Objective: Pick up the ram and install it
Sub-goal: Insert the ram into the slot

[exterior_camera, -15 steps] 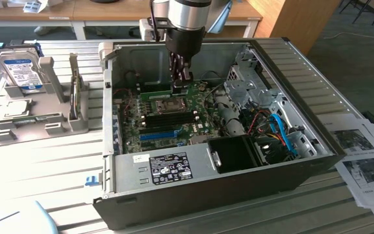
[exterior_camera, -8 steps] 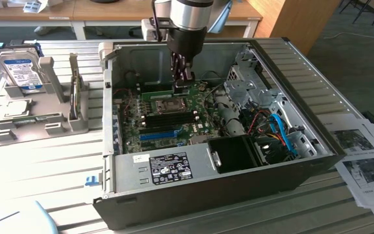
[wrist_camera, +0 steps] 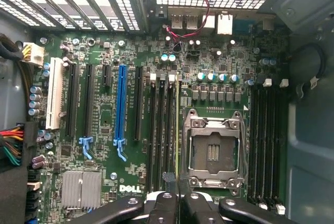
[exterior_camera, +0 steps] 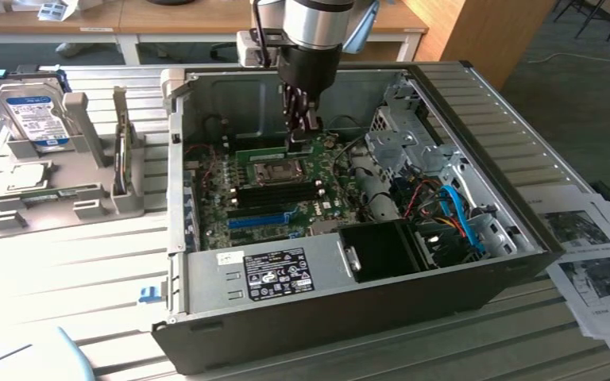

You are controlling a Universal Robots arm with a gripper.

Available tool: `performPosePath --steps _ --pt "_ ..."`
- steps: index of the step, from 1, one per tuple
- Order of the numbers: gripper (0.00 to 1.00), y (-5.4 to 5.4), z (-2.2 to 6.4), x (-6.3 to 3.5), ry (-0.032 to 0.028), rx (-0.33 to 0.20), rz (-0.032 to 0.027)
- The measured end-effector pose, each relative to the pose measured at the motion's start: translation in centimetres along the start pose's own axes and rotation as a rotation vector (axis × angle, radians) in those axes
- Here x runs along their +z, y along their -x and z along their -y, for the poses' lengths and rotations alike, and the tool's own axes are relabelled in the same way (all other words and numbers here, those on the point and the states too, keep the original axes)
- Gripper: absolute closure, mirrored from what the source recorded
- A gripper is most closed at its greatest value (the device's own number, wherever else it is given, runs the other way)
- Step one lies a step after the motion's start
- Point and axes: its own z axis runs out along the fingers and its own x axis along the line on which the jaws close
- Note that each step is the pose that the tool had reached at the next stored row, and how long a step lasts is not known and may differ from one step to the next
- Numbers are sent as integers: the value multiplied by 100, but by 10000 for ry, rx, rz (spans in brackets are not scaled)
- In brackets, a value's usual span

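Pincer (wrist_camera: pixel 178 199) clamps the ram (wrist_camera: pixel 178 130) edge-on — black slots (wrist_camera: pixel 162 130) and CPU socket (wrist_camera: pixel 215 151) flank it.

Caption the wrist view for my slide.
Claw grips the ram edge-on along the black slots beside the empty CPU socket of the motherboard.

Gripper (exterior_camera: pixel 303 127) with the ram (exterior_camera: pixel 306 143) over motherboard (exterior_camera: pixel 321 208) inside open computer case (exterior_camera: pixel 390 313)

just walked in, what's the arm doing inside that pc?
The arm is reaching into the open computer case. Its pincer is shut on the ram, held edge-on over the black slots beside the processor socket on the motherboard. I cannot tell whether the stick is seated.
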Motion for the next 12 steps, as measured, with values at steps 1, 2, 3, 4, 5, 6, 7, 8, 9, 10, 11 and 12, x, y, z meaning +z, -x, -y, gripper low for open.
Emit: performPosePath --steps 1,2,3,4,5,6,7,8,9,10,11,12 --pt "89 0 0 0 0 0 0" --pt "89 0 0 0 -1 0 1" --pt "89 -4 0 0 -1 0 1" --pt "89 -8 0 0 0 -1 1" --pt "89 -13 0 0 0 -2 0" --pt "89 -18 0 0 0 -1 0" --pt "89 -24 0 0 0 -1 0" --pt "89 -31 0 0 0 -1 0" --pt "89 -38 0 0 0 -1 0" --pt "89 -45 -1 0 0 0 0" --pt "89 -53 -1 0 0 0 0" --pt "89 -62 -1 0 0 -1 0"
